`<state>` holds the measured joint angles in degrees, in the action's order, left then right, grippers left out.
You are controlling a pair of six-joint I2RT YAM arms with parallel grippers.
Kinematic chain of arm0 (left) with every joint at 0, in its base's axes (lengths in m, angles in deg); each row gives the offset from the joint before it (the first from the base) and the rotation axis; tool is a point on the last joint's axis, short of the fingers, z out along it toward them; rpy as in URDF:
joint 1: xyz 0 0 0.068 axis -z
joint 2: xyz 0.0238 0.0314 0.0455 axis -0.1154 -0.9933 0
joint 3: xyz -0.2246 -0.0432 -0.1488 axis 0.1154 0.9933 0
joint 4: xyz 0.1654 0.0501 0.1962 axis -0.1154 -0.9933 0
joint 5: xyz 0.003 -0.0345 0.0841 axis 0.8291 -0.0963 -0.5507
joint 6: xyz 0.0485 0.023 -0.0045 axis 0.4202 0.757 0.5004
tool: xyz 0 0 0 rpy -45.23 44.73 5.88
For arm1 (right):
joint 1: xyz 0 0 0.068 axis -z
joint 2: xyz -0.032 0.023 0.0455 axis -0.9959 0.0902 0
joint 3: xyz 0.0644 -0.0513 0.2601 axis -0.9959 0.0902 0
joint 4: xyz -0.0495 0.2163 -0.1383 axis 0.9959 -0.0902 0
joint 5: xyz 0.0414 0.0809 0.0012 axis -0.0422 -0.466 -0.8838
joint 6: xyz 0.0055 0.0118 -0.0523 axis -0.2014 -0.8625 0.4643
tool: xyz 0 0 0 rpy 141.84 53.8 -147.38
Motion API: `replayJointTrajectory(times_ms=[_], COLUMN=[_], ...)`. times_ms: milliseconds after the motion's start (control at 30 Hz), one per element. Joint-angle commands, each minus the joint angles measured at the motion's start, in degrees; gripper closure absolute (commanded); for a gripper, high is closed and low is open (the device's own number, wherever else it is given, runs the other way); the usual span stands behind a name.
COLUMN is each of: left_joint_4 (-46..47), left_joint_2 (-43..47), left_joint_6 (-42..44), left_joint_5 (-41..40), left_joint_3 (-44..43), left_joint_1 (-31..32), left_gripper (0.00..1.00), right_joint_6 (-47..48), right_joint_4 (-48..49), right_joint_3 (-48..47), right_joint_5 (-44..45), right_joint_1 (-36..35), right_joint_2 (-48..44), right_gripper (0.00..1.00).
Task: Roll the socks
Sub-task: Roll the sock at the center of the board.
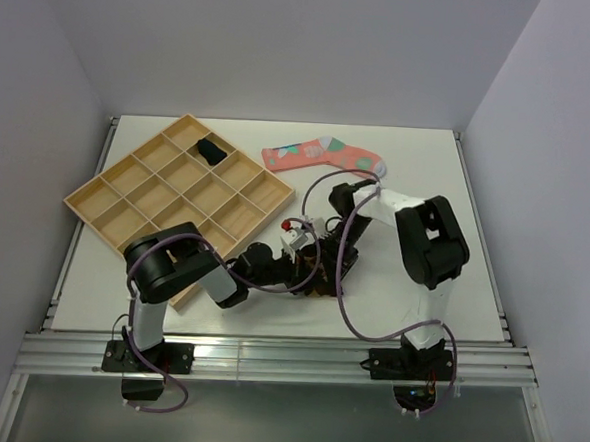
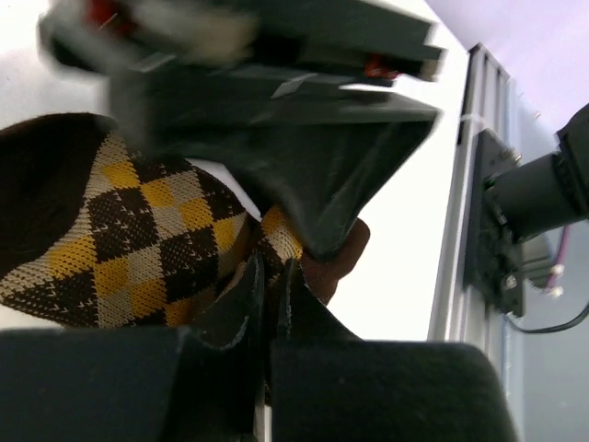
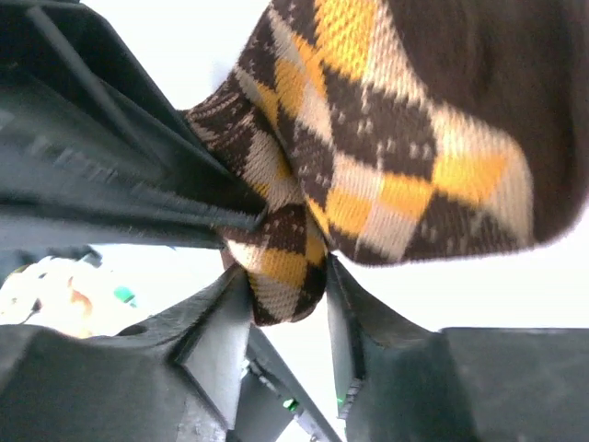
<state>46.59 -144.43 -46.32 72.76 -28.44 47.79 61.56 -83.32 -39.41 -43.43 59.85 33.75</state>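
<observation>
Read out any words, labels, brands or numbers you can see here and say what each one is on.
None readable. The diamond-patterned sock, pink sock, wooden tray, left arm and right arm show no legible text; small fittings are too blurred to tell.

- The top camera is hanging high above and behind the arms' bases. It is looking down and away towards the far wall, and is taking in the whole table from well off.
- The left wrist camera is riding just behind the left pincer and peering along its fingers. It is very close to the diamond-patterned sock, with the near-edge rail running down its right side.
- The right wrist camera is sitting behind the right pincer, so near that the sock's pattern is filling much of its frame.
- Both wrist views are sharing that sock, and each is catching the other pincer as a dark blur.
- The top view is covering the same spot at the table's near middle, though the arms are hiding most of it there.
</observation>
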Motion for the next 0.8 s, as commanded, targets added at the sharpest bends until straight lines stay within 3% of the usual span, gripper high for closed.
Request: replayJointTrajectory(times_ms=[0, 400, 767], left_joint_4=[-4.70, -0.83, -12.06], left_joint_2=[-4.57, -9.31, -10.99], left_joint_6=[-5.54, -14.43, -20.24], left_joint_5=[2.91, 1.67, 4.22], left_joint_3=[3.31, 6.04, 2.88], left_joint_1=[1.13, 1.05, 0.34], left_gripper=[1.00, 1.00, 1.00], right_joint_6=[-2.14, 2.25, 16.83], right_joint_4=[14.27, 19.29, 26.32], right_joint_3=[3.17, 11.69, 29.89], right_joint_5=[5.26, 6.06, 5.53], right_joint_1=[0.19, 2.56, 0.64], right_joint_2=[-7.35, -28.97, -53.03], right_gripper=[0.53, 0.47, 0.42])
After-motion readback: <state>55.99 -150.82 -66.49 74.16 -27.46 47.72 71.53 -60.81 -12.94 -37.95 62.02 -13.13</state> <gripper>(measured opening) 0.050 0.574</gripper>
